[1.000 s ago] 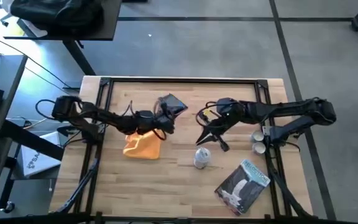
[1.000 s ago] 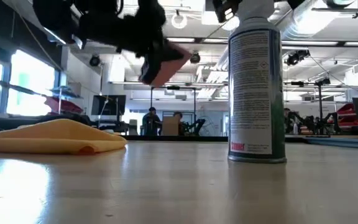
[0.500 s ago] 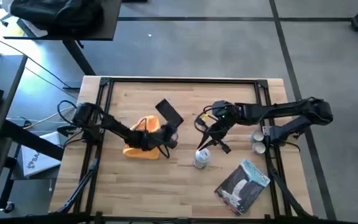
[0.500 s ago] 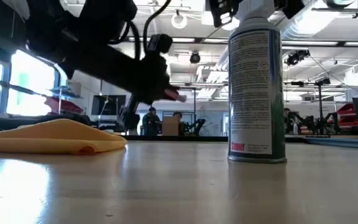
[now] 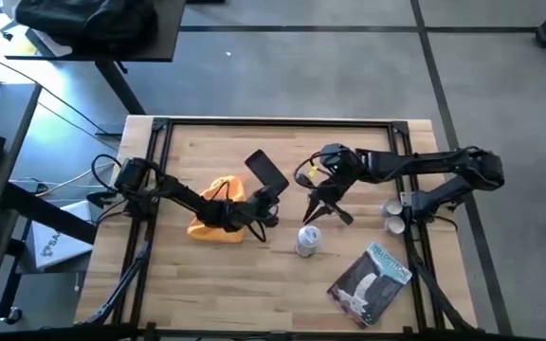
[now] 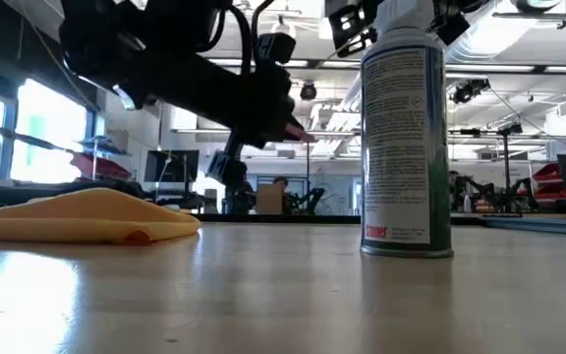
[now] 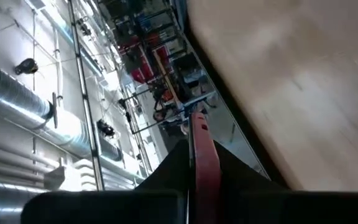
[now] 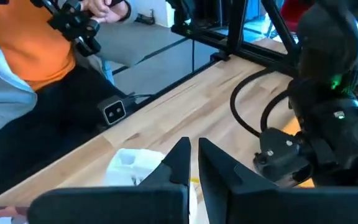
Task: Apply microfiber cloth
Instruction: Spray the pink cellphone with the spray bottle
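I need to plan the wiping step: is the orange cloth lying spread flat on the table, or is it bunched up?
Bunched up. The microfiber cloth lies as a rumpled heap with folds, humped above the table in the low view.

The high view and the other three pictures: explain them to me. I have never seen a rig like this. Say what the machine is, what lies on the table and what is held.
The machine is two dark robot arms at a wooden table, each ending in a two-finger gripper. The high view looks down at a slant. The low view sits at table-top height. The other two come from cameras on the arms' wrists.

On the table lie the orange microfiber cloth, a spray can standing upright and a grey-blue printed packet.

The left gripper holds a black phone in the air, next to the cloth. The left wrist view shows the phone edge-on between the fingers.

The right gripper hangs near the can and holds nothing. A person in an orange top sits beyond the table.
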